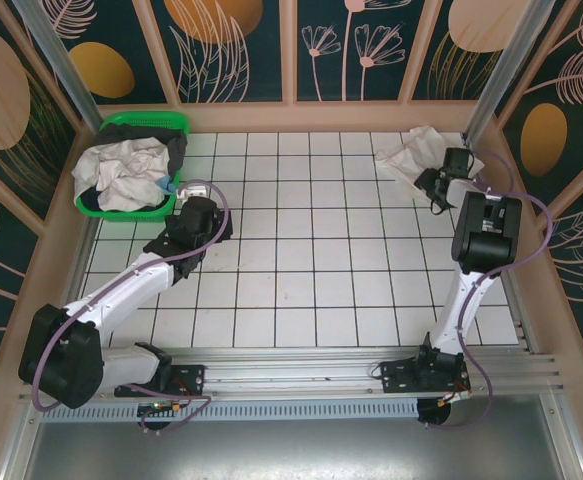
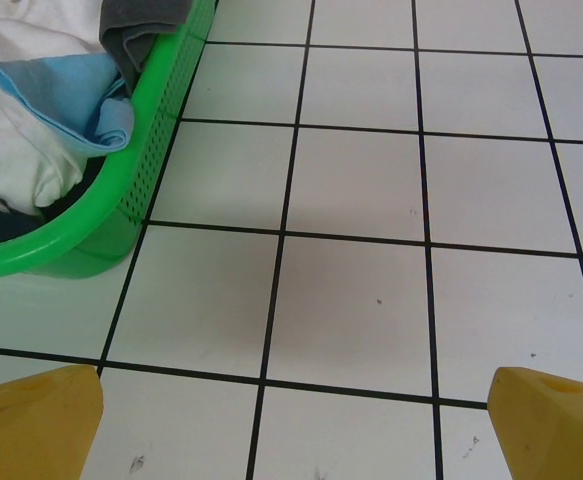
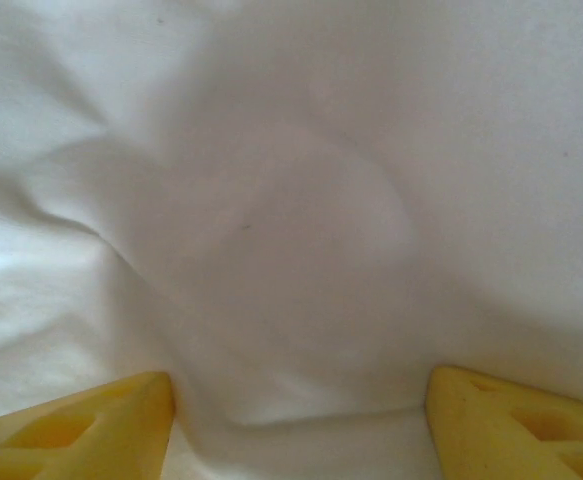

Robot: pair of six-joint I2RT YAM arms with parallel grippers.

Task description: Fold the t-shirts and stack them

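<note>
Shirt, crumpled white, lies at far right corner of tabletop. Right claw released, fingers spread and pressed against its cloth. More shirts heaped in green basket at far left corner. Left claw released wide over bare tiles just beside basket.

The left claw gapes wide on an outstretched arm; the right claw, reaching far forward, stands parted.
</note>
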